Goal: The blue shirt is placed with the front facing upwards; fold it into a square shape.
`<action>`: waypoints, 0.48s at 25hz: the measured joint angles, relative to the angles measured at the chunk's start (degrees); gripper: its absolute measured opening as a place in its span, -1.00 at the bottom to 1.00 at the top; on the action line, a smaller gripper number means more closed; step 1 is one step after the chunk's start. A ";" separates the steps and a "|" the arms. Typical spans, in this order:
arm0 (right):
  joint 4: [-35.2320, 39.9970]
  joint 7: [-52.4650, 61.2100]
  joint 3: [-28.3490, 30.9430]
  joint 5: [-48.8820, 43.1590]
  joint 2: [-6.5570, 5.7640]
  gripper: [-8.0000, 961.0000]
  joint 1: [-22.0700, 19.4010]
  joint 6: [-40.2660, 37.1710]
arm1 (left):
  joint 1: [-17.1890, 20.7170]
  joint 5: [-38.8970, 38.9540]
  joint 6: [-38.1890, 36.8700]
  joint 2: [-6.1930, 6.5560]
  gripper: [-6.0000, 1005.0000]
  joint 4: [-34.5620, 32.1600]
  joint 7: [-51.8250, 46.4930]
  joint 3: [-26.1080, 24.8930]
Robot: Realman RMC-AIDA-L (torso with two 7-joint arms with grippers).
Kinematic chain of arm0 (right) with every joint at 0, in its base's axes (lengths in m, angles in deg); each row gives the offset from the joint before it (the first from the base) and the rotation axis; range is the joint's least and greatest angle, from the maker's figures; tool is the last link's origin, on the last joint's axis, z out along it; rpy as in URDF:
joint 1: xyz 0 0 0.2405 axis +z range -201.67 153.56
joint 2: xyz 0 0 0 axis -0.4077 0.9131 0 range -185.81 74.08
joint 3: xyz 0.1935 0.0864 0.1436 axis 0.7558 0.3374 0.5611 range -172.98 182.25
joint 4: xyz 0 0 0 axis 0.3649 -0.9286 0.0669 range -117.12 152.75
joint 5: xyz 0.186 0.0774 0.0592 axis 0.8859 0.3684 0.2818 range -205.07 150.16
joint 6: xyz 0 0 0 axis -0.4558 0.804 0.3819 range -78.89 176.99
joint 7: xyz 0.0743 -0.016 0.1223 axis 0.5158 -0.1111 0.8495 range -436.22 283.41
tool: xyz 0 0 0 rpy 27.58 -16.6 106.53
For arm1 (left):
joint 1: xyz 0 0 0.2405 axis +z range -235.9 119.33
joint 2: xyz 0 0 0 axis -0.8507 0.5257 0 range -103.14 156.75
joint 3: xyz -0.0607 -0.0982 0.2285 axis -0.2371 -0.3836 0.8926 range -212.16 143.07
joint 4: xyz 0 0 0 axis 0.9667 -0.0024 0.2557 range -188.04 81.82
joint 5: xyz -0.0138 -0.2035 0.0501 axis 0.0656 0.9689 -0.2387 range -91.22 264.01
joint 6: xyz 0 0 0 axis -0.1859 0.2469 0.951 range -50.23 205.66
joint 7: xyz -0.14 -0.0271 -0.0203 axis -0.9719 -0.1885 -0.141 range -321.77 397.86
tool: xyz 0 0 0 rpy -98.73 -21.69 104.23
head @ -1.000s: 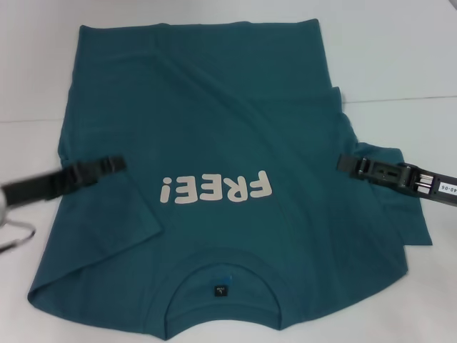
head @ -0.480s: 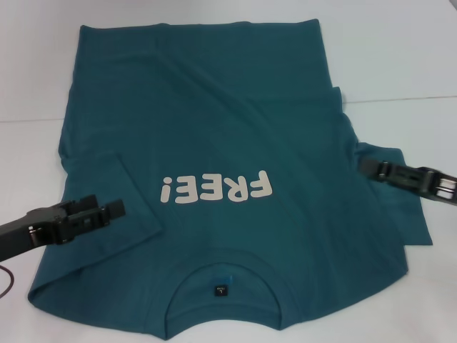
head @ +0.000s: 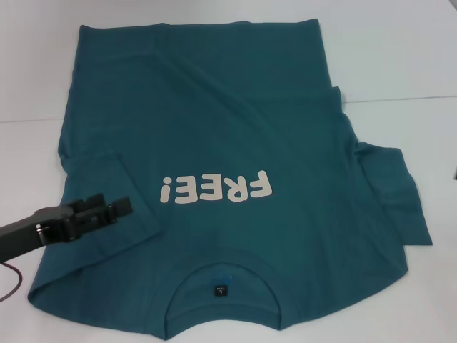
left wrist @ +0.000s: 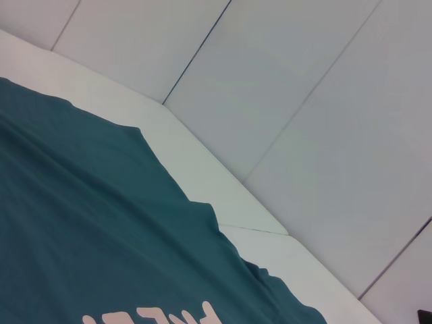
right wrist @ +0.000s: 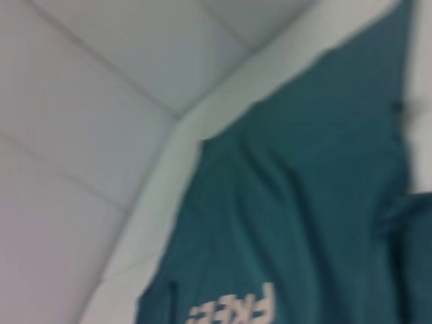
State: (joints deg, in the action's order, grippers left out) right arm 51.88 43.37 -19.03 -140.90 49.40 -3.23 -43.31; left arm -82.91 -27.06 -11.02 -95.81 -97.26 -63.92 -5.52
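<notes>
Where folded, blue shirt under left gripper.

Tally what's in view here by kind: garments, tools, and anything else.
Shirts: 1, the blue shirt, flat on the table, print up.
Tools: 1, the left tool, over the shirt's left sleeve; the right tool is out of view.
Tables: 1.
Total: 3.

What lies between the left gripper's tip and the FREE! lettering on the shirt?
Only plain teal fabric of the blue shirt, in the head view: the folded-in sleeve's edge, between the left gripper and the FREE! lettering.
</notes>
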 joint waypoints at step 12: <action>5.17 23.26 -0.42 -16.63 -1.85 0.91 9.06 14.86 | -0.95 -0.01 -0.14 -0.30 0.86 0.04 0.02 0.24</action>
State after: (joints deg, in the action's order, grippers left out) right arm 57.06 66.63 -19.45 -157.53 47.54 5.83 -28.46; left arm -83.86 -27.07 -11.15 -96.11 -97.21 -63.90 -5.28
